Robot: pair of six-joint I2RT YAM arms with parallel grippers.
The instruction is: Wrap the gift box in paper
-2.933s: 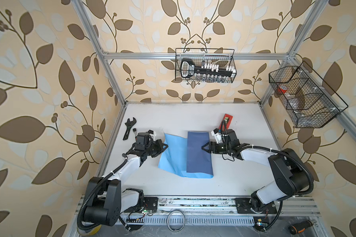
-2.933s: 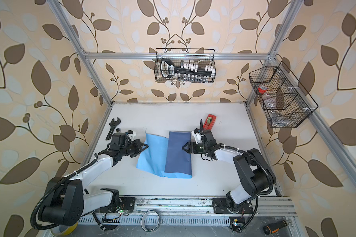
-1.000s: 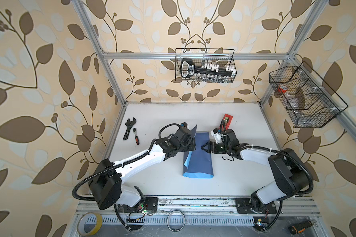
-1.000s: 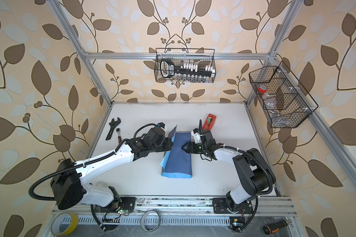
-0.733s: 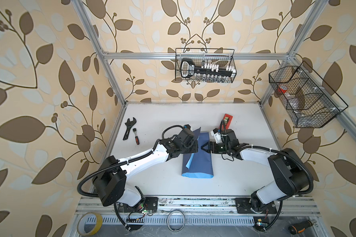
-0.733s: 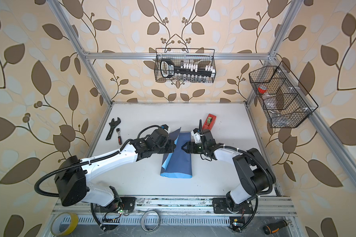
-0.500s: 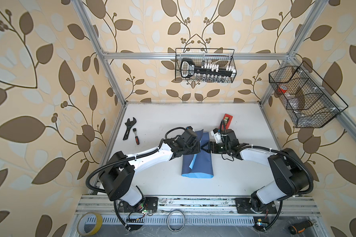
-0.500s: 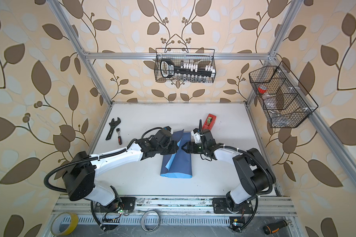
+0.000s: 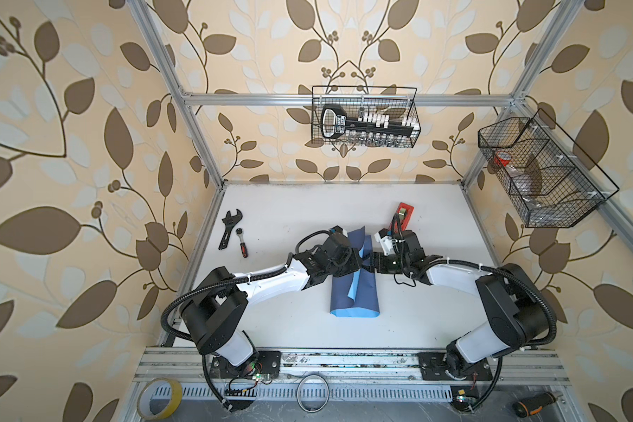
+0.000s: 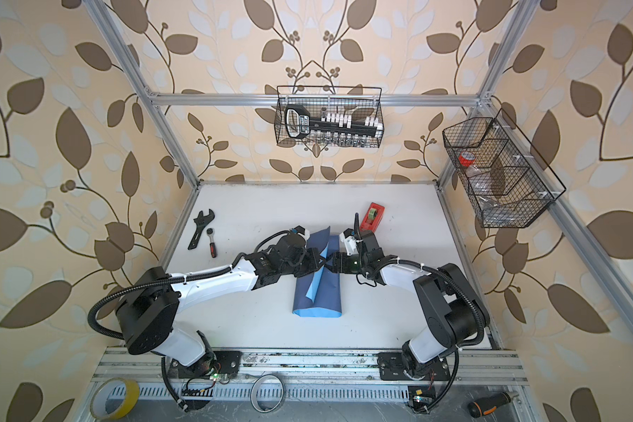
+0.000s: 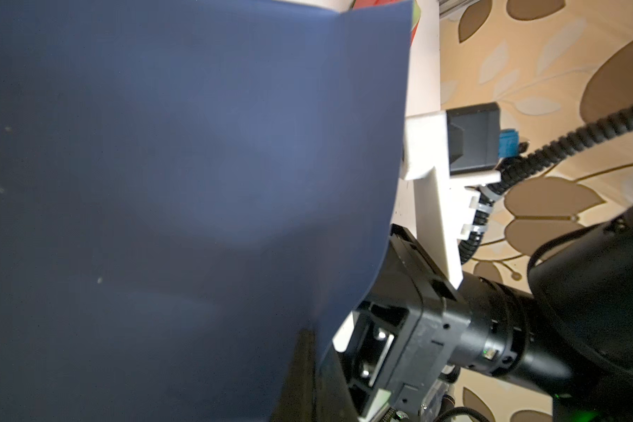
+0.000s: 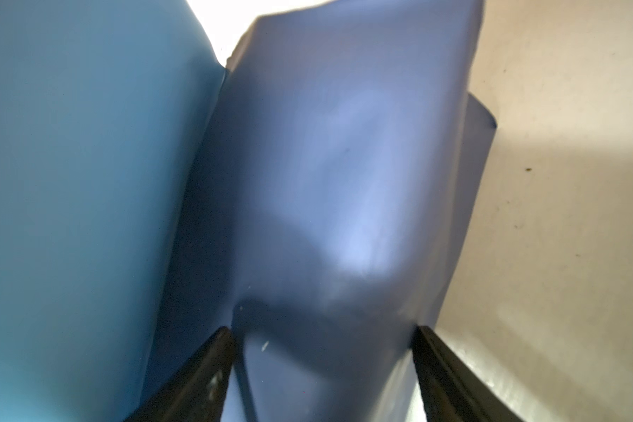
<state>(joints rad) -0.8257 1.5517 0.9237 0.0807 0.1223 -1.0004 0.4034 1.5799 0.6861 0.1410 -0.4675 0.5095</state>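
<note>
I log the paper [image 9: 366,292] [image 10: 326,292] lying mid-table [image 9: 289,219]. It is folded into a long bundle, dark side out, with a light-blue strip showing and one flap raised at the far end.

Gift box: I cannot see it.

Left gripper [image 9: 357,261] [image 10: 317,265]: pinched tight on the raised flap.

Right gripper [image 9: 371,261] [image 12: 322,334]: fingers [image 12: 212,365] spread wide, one against each side of the paper-covered bulk, clamping it.

Red tape dispenser [image 9: 404,213]: behind the right gripper.

Wrench [image 9: 229,228]: far left.
</note>
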